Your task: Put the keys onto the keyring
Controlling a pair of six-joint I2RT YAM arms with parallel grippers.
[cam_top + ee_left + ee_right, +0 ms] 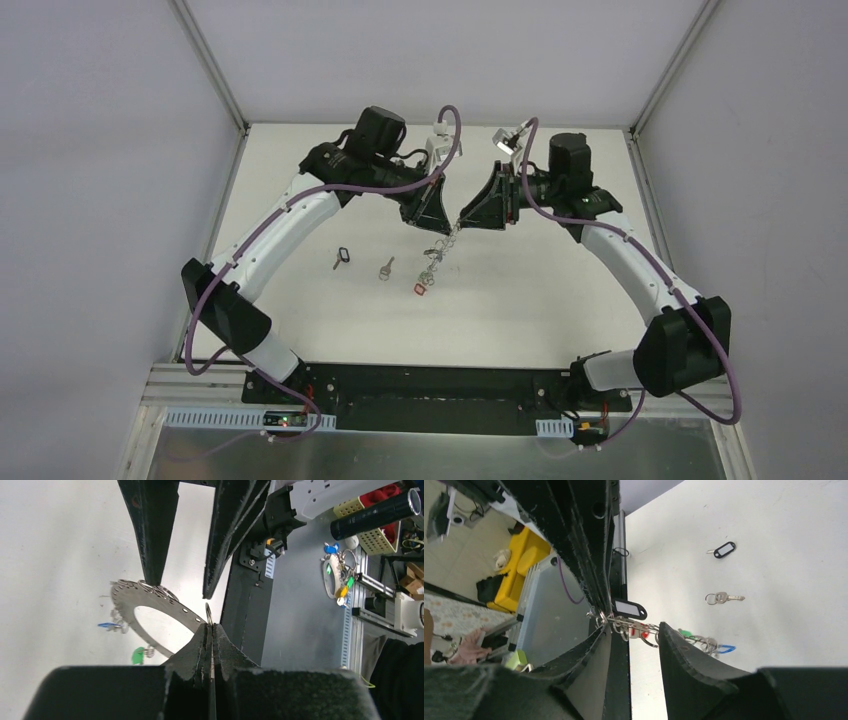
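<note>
Grey keyring clamped in left fingers, right fingers spread astride, loose key showing from right wrist

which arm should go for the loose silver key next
Probably the right. The right gripper is open, gripping nothing, while the left gripper is shut on the keyring and would have to let go. The silver key lies left of centre, though, so a longer reach.

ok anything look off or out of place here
Nothing looks damaged or spilled. The keyring hangs tilted, pinched at one edge by the left claw, with its tags dangling. Two pieces lie loose beside it, not on the ring: a black tag and a silver key.
</note>
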